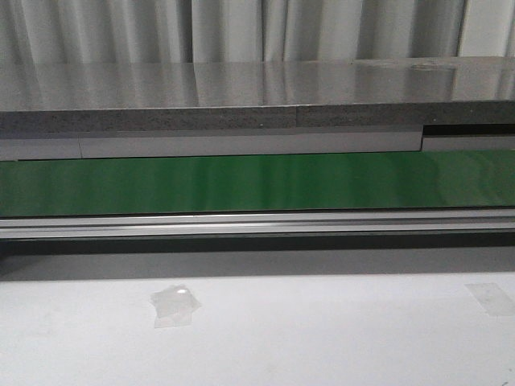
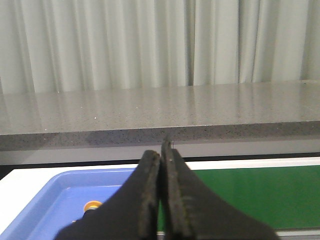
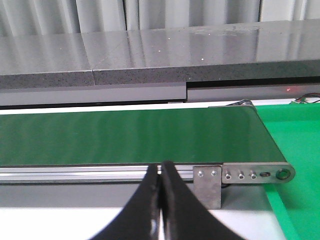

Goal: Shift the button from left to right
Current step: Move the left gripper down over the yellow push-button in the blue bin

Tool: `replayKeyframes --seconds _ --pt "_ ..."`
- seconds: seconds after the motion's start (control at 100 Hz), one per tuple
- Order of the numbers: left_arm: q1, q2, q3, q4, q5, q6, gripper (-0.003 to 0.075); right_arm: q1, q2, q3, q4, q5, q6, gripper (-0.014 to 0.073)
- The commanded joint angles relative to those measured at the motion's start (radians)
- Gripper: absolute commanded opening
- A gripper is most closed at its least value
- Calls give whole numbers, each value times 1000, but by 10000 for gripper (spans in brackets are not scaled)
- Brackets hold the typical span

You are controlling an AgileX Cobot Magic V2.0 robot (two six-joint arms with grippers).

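Resting in the blue tray (image 2: 45, 200), the button (image 2: 92, 205) sits at 9 o'clock of the left end effector (image 2: 162, 150). Both end effectors, including the right (image 3: 161, 170), are fully closed and empty. Descending closed risks knocking the button aside.

The conveyor belt (image 1: 257, 183) is a smooth green sheet with a soft sheen, kinda rubbery or plastic looking, and it catches pale streaks of light. Its side rail (image 1: 257, 223) is brushed silvery metal, with a bare metal bracket (image 3: 207, 187) and end plate (image 3: 257, 174) with bolts. Behind it sits a grey speckled stone-like slab (image 1: 241, 96), polished glossy on top, grainier along the edge. The white surface (image 1: 322, 338) up front is matt, with bits of clear shiny tape (image 1: 175, 305) stuck on. Curtains (image 2: 125, 45) look like pale pleated cloth. The blue tray (image 2: 65, 200) is smooth glossy plastic. Left end effector (image 2: 161, 200) fingers are matt black with rough, foamy inner edges.
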Motion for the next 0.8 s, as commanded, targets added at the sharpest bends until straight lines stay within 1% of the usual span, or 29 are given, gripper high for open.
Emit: replayKeyframes --seconds 0.0,0.45,0.52,0.6,0.79 --pt "1 -35 47 -1 -82 -4 -20 5 -20 -15 -5 -82 -5 -68" --pt "1 -35 23 -1 -77 -4 -20 5 -20 -15 -5 -82 -5 -68" --pt "1 -33 -14 -1 -37 -4 -20 5 -20 -15 -5 -82 -5 -68" --pt "1 -14 -78 -1 43 -4 -20 5 -20 -15 -5 -82 -5 -68" --pt "1 104 -290 -1 240 -4 -20 5 -20 -15 -5 -82 -5 -68"
